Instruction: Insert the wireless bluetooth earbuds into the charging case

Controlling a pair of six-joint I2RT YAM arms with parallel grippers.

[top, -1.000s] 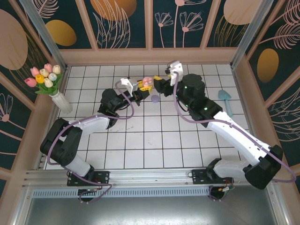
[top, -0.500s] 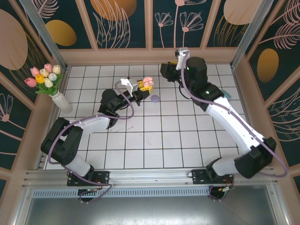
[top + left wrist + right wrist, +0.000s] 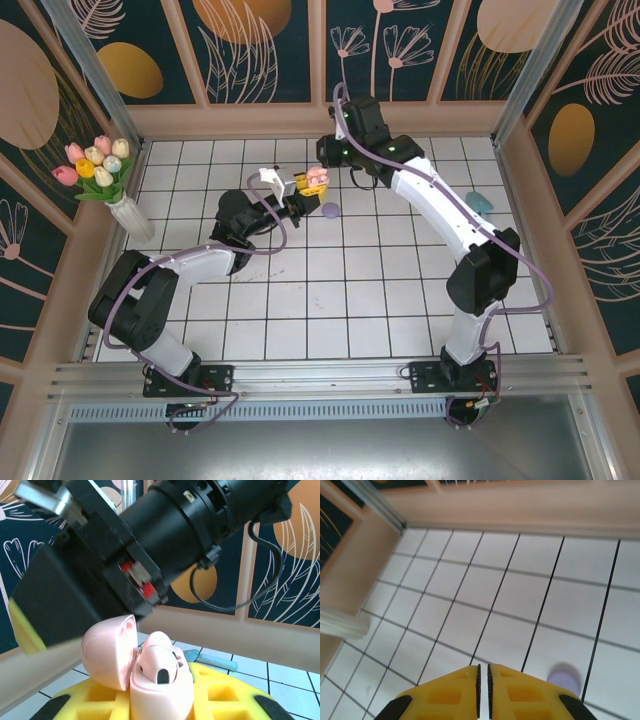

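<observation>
One pale pink charging case (image 3: 161,687), lid up, sits clamped in the left gripper (image 3: 307,184) at the table's 12 o'clock, with what looks like an earbud (image 3: 158,669) seated inside. Light, slick, tiny: pinch its stem. The right gripper (image 3: 482,672), at the case's 1 o'clock, is nearly closed with nothing visible between its jaws.

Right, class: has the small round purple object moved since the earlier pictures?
No. The small round purple object lies at the same spot on the white tiled floor.

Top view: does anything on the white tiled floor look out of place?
One small purple round object lies loose on the white tiled floor, near the open pale pink charging case that the left gripper holds. What it is I cannot tell.
</observation>
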